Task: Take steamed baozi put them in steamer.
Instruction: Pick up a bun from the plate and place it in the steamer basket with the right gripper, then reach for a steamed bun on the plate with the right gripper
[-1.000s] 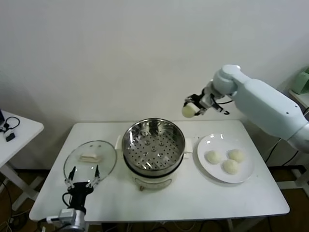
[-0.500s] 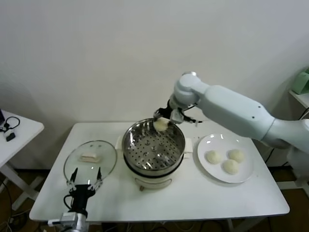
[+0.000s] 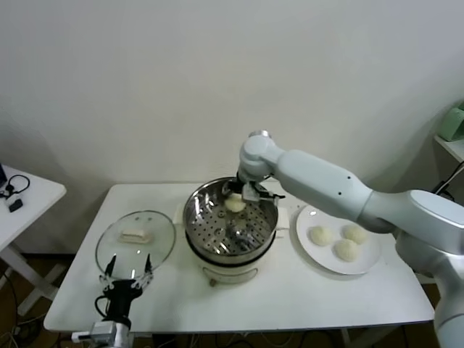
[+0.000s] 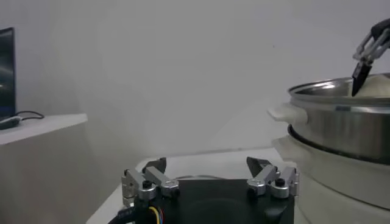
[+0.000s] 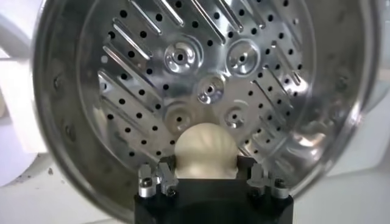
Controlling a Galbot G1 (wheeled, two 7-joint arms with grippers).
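Observation:
The steamer [image 3: 197, 217], a shiny steel pot on a cream-white base, stands mid-table. My right gripper [image 3: 238, 199] reaches into it at its far side, shut on one cream-white baozi [image 3: 233, 204]. The right wrist view shows that baozi [image 5: 205, 150] between the fingers, above the perforated tray [image 5: 201, 79]. Three more baozi [image 3: 320, 235] [image 3: 354, 232] [image 3: 346, 249] lie on the white plate [image 3: 370, 262] to the right. My left gripper [image 3: 127, 274] is open and empty at the table's front left, seen in its wrist view [image 4: 210, 171] beside the steamer [image 4: 341, 140].
A round glass lid [image 3: 135, 239] lies flat left of the steamer, just beyond the left gripper. A white side table [image 3: 22, 199] with a cable stands at far left. A wall is close behind the table.
My right arm has carried the baozi leftward from above the plate side and lowered it into the steamer. The left arm has stayed put.

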